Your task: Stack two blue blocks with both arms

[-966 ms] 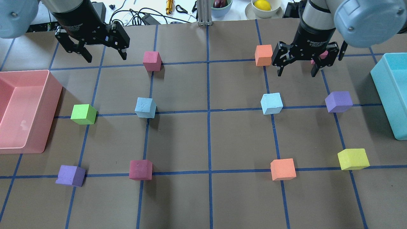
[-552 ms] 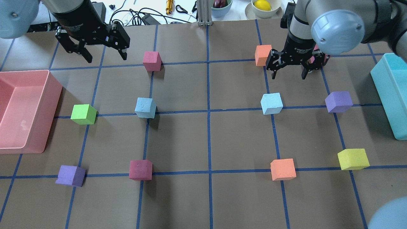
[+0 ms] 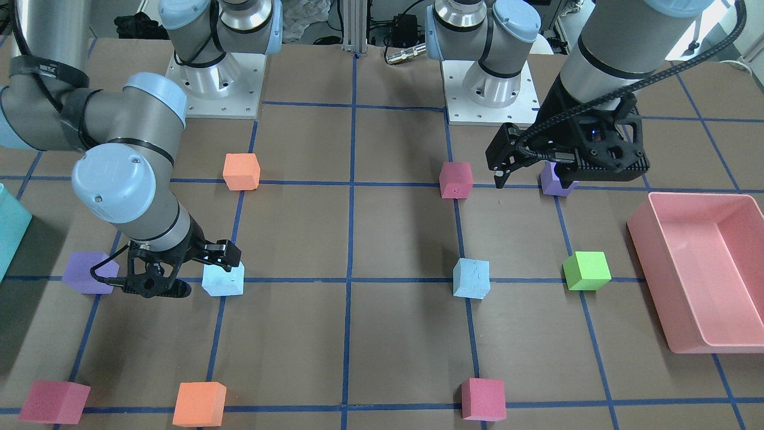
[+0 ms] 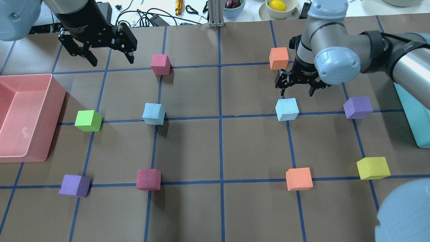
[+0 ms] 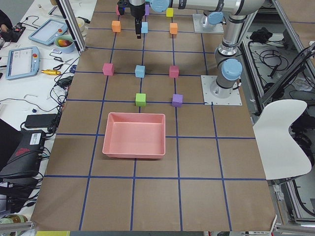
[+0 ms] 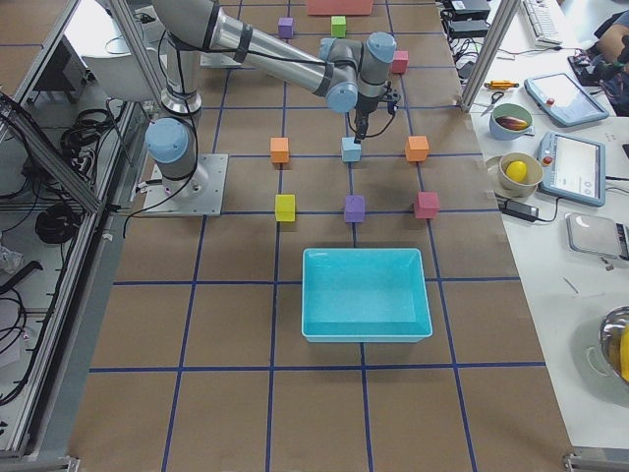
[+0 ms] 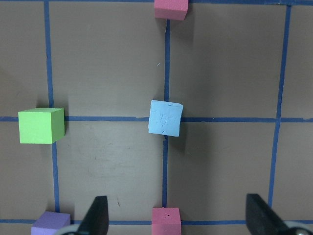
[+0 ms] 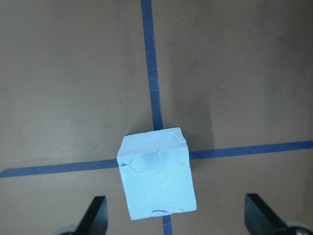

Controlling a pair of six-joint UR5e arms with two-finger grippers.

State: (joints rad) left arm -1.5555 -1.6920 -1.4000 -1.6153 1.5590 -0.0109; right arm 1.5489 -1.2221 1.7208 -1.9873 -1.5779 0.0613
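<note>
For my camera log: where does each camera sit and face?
Front-facing: across the table, facing both arm bases.
Overhead: behind the robot, looking forward-down; left gripper and right gripper.
Exterior left: table end by pink bin; both arms.
Exterior right: opposite end, by teal bin; both arms.
Left wrist: straight down on left blue block; fingertips.
Right wrist: down on right blue block; fingertips.
Front-facing and overhead share both blue blocks.

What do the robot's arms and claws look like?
The left arm and right arm are silver-grey tubes with light blue joint caps. Each ends in a black two-finger claw, the left gripper and right gripper, with white lettering on the wrist. A ribbed black cable runs along the left arm.
</note>
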